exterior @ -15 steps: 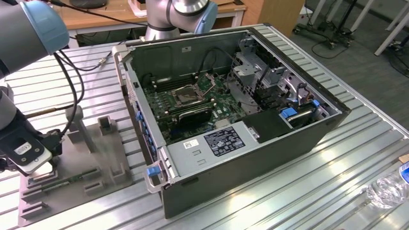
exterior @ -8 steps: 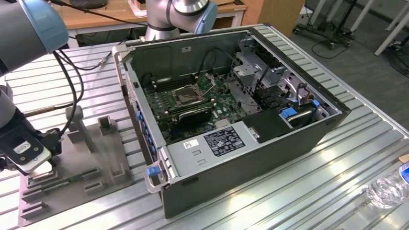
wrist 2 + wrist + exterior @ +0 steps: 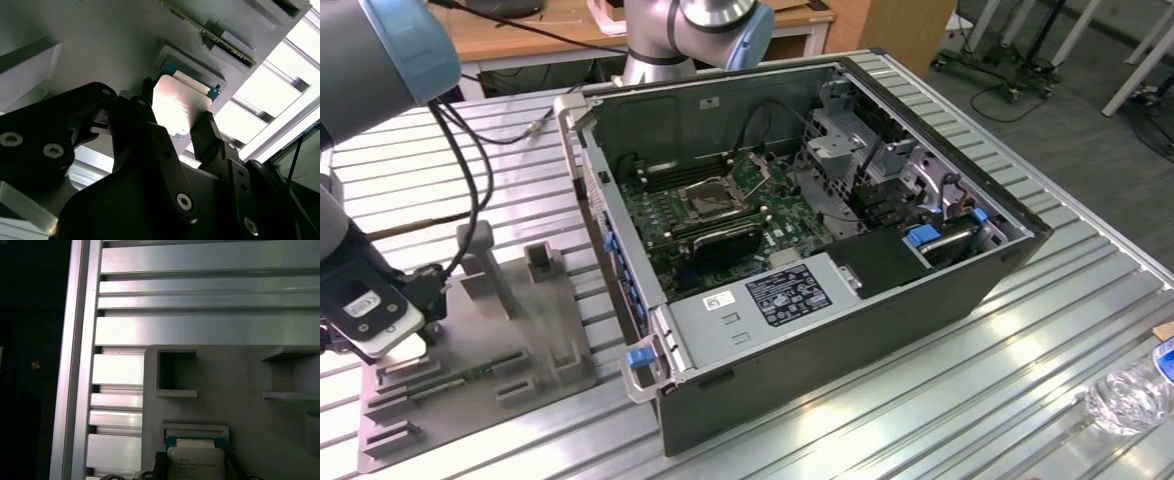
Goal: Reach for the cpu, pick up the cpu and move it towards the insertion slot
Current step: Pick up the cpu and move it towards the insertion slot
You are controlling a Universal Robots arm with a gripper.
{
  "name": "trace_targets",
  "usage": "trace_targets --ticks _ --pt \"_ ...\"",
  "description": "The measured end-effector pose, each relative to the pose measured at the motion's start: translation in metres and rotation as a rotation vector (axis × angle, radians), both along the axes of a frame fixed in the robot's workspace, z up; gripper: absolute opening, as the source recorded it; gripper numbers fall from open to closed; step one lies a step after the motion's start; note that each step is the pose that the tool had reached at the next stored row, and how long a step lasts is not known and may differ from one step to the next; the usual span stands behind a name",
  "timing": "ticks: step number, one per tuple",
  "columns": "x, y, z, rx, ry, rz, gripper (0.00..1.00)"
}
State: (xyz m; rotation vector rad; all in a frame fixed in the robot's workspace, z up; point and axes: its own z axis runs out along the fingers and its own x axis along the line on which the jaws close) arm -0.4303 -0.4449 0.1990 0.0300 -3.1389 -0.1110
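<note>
Grey plate point(image 3: 547, 350): lies on the slatted metal table point(image 3: 961, 400) at the exterior view's left, beside the open computer case point(image 3: 854, 330); moulded pockets keep each part at a known spot for pickup
cpu point(image 3: 182, 97): sits flat, silver lid up, in a shallow walled pocket of the plate, green edge just showing against the pocket wall; by the look of it not lifted
gripper point(image 3: 178, 109): low over the plate, straddling the cpu across two opposite edges, probably so the chip comes up level; cannot tell whether pinching the chip or merely close beside it
insertion slot point(image 3: 714, 197): square metal frame with dark centre on the green board inside the case, well apart from the cpu
memory stick point(image 3: 447, 378): long green strip in its own channel on the plate, near the gripper
writing on cpu: faint grey lines of print on the lid in the first wrist view, too small to read
sticker point(image 3: 787, 292): dark label with pale print on the grey cover inside the case, a smaller white one just beside it; nothing legible
stage: reach about complete, carry towards the slot not yet begun
</note>
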Motion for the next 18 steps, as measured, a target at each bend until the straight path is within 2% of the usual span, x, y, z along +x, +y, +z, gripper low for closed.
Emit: trace_targets --ticks 11,18 --pt "0.0 0.0 0.0193 0.0 -0.0001 0.0 0.54" --pt "0.0 0.0 0.0199 0.0001 -0.0001 0.0 0.54"
